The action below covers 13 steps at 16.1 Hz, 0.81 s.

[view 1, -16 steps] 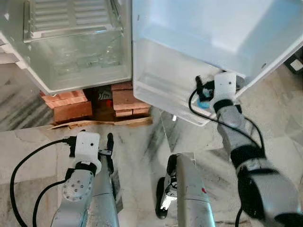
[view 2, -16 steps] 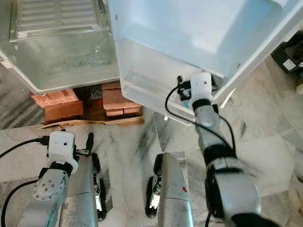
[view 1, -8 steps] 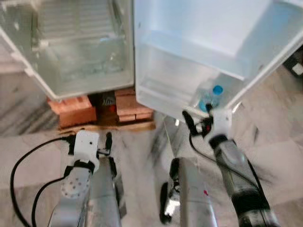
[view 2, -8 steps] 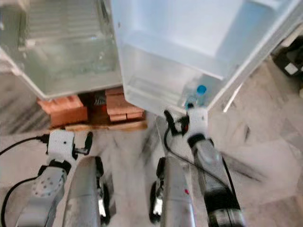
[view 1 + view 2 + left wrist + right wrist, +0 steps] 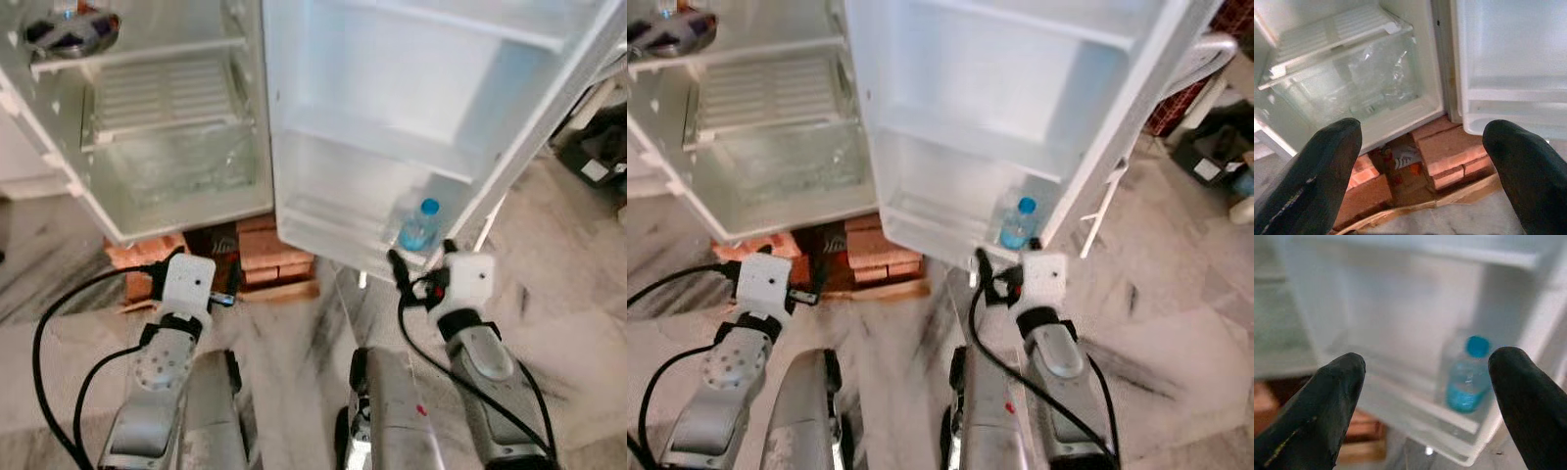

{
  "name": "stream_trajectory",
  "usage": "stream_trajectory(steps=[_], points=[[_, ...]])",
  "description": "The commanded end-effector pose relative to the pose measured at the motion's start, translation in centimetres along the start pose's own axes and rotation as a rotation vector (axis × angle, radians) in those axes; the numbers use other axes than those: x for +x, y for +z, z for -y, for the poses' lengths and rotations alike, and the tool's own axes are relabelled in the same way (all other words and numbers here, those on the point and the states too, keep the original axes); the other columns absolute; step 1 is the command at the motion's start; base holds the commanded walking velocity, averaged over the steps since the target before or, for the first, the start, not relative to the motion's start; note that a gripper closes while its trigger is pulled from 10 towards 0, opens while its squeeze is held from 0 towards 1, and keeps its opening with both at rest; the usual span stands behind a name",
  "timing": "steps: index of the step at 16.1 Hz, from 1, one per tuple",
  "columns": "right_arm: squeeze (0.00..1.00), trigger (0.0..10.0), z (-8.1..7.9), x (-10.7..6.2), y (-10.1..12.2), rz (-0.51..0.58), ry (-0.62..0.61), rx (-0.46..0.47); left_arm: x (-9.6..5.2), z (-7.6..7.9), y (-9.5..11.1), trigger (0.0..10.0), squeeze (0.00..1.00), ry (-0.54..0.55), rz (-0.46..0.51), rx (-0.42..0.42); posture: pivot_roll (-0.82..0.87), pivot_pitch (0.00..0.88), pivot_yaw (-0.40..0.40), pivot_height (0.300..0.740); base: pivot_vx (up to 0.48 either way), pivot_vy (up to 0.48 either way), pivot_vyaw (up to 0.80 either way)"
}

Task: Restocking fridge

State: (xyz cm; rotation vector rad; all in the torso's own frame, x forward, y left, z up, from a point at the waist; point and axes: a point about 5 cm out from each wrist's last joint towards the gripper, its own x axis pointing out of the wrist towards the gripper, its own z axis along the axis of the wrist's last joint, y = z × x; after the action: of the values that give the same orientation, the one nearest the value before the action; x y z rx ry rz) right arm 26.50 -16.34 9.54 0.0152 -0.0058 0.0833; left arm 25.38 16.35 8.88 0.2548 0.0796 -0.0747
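The small clear water bottle with a blue cap stands in the bottom shelf of the open white fridge door (this step looks done). Both the right gripper and the left gripper have fingers wide apart, holding nothing. Next, fetch another item.

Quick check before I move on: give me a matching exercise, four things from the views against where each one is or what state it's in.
Things:
1. bottle
2. bricks
3. right gripper
4. crisper drawer

Places or states:
A. under the fridge
B. open, holding nothing
C. upright in the lowest door shelf
D. at the bottom of the fridge interior

Pairs: 1-C, 2-A, 3-B, 4-D
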Motion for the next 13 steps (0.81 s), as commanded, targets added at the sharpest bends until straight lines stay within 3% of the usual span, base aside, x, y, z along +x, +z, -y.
stream_trajectory(steps=[1,4,5,8,13], points=[[0.00,10.0,1.0,-0.2,0.2,0.002,-0.099,0.010,-0.5,-0.2,-1.4,10.0,0.00,0.018,-0.039,-0.002,0.09,0.084,-0.029,0.583,0.000,0.000,0.00],[0.00,10.0,0.6,0.5,1.1,0.074,-0.097,0.002,-0.5,0.3,-1.7,10.0,0.00,0.033,-0.049,-0.027,0.09,0.045,-0.031,0.583,0.000,0.000,0.00],[0.00,10.0,0.6,0.7,1.0,0.079,-0.107,0.050,-0.4,0.7,-1.6,10.0,0.00,0.012,-0.038,-0.027,0.10,0.030,-0.042,0.583,0.000,0.000,0.00],[0.00,10.0,0.5,1.3,0.0,0.038,-0.111,0.103,-0.1,1.0,-1.4,10.0,0.00,0.016,-0.014,-0.029,0.12,0.002,-0.055,0.626,0.000,0.000,0.00],[0.00,10.0,-0.4,2.8,1.2,0.091,-0.078,0.128,0.7,1.5,-1.0,10.0,0.00,0.003,0.019,-0.033,0.10,0.016,-0.059,0.693,0.000,0.000,0.00]])
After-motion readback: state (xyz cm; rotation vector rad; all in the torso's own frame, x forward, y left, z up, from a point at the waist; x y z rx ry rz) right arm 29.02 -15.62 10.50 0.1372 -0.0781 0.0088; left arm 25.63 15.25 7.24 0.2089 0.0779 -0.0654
